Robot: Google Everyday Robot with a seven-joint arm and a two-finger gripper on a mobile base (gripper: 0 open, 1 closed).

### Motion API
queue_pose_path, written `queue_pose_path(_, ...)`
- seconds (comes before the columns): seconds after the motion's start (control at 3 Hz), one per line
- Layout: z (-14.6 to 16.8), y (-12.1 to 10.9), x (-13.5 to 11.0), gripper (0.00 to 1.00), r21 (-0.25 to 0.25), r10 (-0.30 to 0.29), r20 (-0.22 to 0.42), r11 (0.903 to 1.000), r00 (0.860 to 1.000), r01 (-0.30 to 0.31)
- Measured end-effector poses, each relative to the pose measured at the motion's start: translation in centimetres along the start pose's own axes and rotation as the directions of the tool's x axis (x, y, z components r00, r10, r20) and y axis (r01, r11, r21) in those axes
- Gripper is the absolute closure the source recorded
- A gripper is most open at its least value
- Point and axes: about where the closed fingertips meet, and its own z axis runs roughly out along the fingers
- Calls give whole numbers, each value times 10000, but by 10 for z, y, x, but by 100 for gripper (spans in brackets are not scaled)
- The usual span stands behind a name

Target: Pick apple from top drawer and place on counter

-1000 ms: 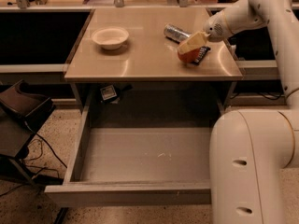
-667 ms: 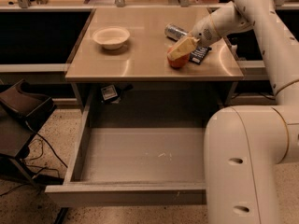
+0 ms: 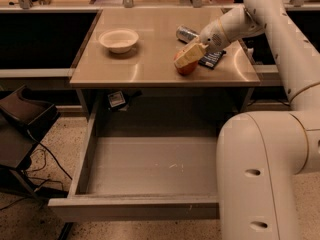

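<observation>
The apple (image 3: 185,67) is red-orange and sits low at the counter's (image 3: 150,54) front right part, at or just above the surface. My gripper (image 3: 189,55) reaches in from the right on the white arm, and its pale fingers (image 3: 192,52) are opening over the apple's top. The top drawer (image 3: 150,165) is pulled wide open below the counter. Its grey floor shows only a small black object at the back left.
A white bowl (image 3: 119,39) stands at the counter's back left. A metal can (image 3: 186,33) and a dark packet (image 3: 212,59) lie just behind the apple. My white base (image 3: 270,174) fills the front right, covering the drawer's right end. A dark chair (image 3: 25,119) stands at the left.
My gripper has moved left and down towards the counter's front edge with the apple in it. The bowl, the can and the drawer have not moved.
</observation>
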Motion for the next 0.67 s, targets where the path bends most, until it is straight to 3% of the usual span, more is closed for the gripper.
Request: queue_pose_path(0.67,0,0,0,34,-1,0,0,10000,10000,0)
